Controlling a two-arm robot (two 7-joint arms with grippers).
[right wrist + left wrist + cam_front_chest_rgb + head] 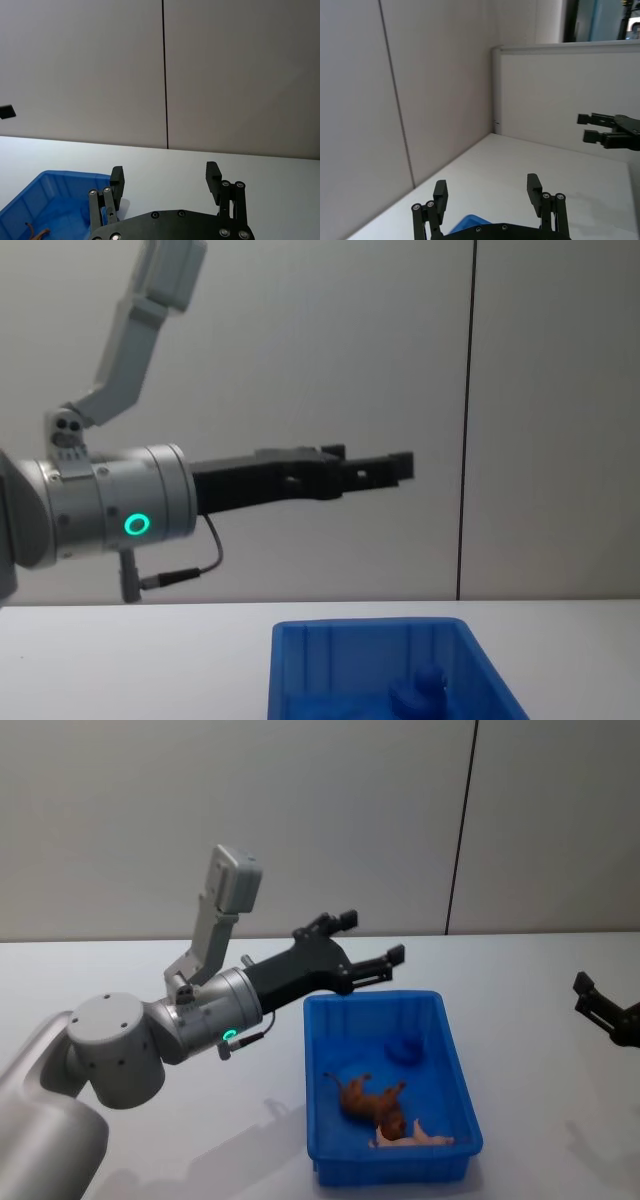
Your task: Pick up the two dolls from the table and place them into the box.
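Both dolls lay inside the box; both end effectors empty, fingers apart.

The brown-orange doll lay in the near half of the box, long axis running roughly from the near right toward the far left, with a pale figure touching it at the near wall. The dark blue doll sat farther back, apart from the brown one, toward the right wall. The left end effector hung above the box's far left corner, pointing over it toward the right, so the dolls lay below and nearer the robot. The right end effector was well off to the right over bare tabletop. By this layout, placing looked done.
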